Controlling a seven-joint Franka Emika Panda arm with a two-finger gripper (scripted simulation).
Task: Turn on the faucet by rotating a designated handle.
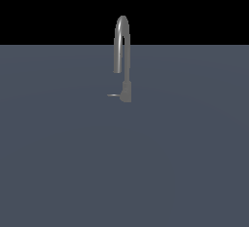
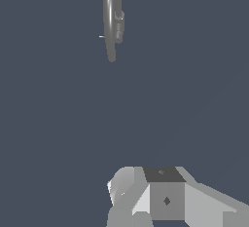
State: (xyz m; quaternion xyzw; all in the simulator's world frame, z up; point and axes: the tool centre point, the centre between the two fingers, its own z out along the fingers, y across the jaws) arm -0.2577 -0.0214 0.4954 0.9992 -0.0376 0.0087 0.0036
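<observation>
- Nearest the wrist camera, a white-and-grey robot part (image 2: 160,197) fills the frame's lower edge; whether the gripper is open or closed cannot be told.
- The grey faucet (image 1: 122,50) stands upright on a flat blue-grey surface (image 1: 124,162), well apart from the robot.
- Its thin handle (image 1: 113,95) juts from the base toward the exterior view's left.

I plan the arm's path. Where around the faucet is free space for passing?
The grey surface is bare all around the faucet. Only the handle, jutting from its base toward the exterior view's left, and the curved spout above it narrow that side. The gripper's fingers are not visible.
</observation>
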